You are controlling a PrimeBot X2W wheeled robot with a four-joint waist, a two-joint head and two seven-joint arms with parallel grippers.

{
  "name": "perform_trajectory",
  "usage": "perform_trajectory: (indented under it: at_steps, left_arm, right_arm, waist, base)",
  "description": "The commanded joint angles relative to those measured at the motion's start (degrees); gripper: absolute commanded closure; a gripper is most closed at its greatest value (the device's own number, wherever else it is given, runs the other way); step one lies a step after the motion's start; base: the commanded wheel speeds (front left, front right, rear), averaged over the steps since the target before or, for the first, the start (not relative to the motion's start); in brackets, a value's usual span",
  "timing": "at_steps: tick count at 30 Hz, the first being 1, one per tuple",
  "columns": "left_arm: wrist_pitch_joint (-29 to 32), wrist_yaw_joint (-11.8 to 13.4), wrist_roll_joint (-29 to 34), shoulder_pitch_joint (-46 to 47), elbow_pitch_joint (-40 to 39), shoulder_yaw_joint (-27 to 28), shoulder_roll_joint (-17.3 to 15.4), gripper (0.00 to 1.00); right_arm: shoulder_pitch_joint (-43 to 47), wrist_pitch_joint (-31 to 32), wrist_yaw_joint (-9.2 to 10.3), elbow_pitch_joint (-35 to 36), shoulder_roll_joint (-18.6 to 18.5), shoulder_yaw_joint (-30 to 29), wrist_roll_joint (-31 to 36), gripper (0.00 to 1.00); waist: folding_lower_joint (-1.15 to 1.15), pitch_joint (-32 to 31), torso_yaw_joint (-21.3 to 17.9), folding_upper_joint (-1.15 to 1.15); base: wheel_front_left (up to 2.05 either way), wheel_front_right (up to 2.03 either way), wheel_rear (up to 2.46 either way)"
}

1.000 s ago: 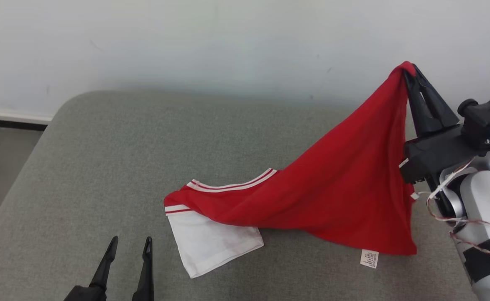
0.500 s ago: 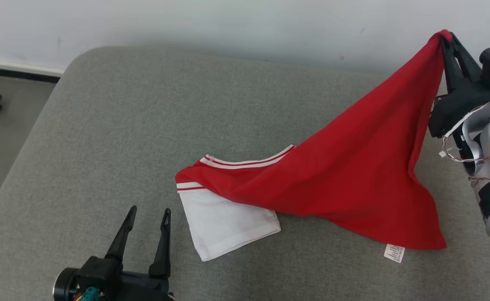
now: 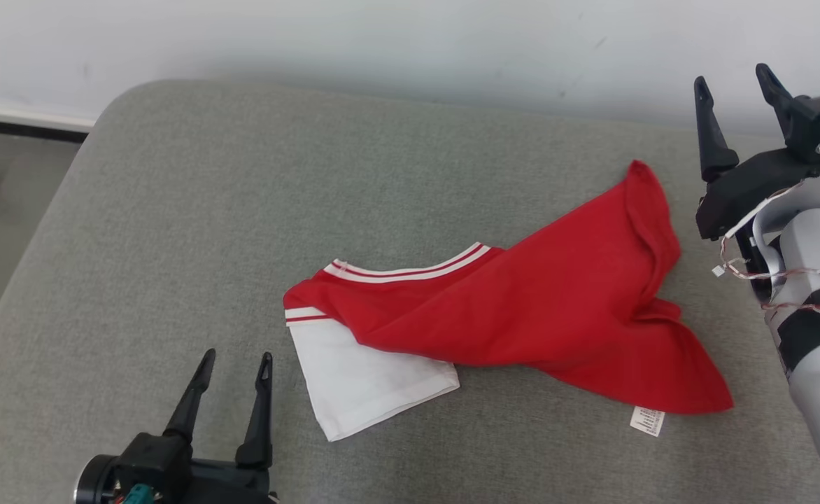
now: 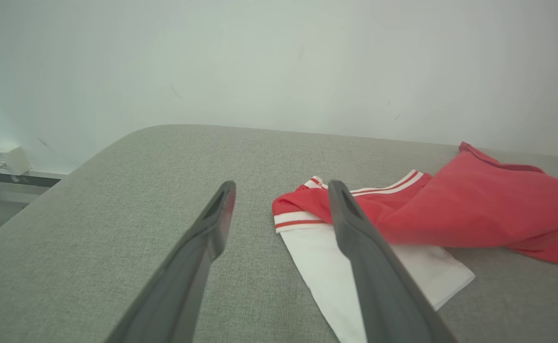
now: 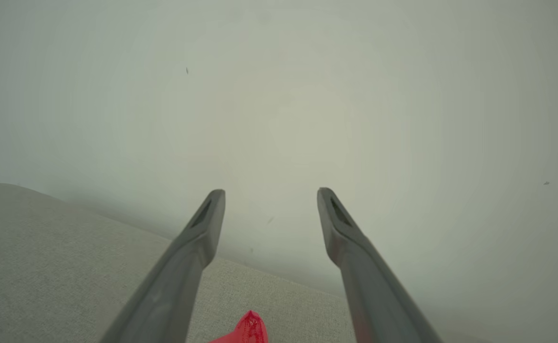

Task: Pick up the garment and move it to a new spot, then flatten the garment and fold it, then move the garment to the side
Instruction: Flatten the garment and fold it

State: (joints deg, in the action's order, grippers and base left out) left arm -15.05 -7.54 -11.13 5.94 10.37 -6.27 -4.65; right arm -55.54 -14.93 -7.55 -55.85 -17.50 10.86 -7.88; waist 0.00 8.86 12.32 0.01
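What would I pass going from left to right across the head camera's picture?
First the left hand, then the red-and-white shirt, then the right hand.

**Garment and arms partly lost to folds and frame edges**

The red body of the garment (image 3: 557, 308) covers the upper part of its white sleeve (image 3: 368, 385), and the print on the label (image 3: 647, 421) at its lower right hem is too small to read. Left of the garment, the bottom edge cuts the base of the left end effector (image 3: 236, 355). Right of the garment, the right arm (image 3: 816, 336) runs off the frame. In the right wrist view, the bottom edge cuts the garment to a red tip.
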Motion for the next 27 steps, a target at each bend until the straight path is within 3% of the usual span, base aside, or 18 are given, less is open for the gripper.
perform_trajectory:
  at_steps: [1, 13, 27]
  left_arm:
    - [-0.17, 0.12, 0.12, -0.80, -0.21, 0.51, -0.59, 0.00]
    - [-0.17, 0.12, 1.06, -4.22, -1.19, 3.81, -2.07, 0.00]
    - [-0.17, 0.12, 2.04, -7.82, -2.45, 6.48, -1.97, 0.00]
  right_arm:
    - [2.18, -0.26, 0.15, 2.65, -0.01, -0.30, -0.91, 0.00]
    - [22.78, -0.18, 0.15, 26.12, 0.13, -5.50, -6.83, 0.00]
    - [48.57, -0.19, 0.15, 44.83, 6.62, -13.85, -6.80, 0.00]
  waist:
    - [0.00, -2.00, -2.02, -0.01]
    - [0.00, -6.50, -7.43, -0.01]
    - [0.00, -9.99, -10.32, -0.01]
  base:
    - [0.00, 0.00, 0.00]
    - [0.00, 0.00, 0.00]
    - [0.00, 0.00, 0.00]
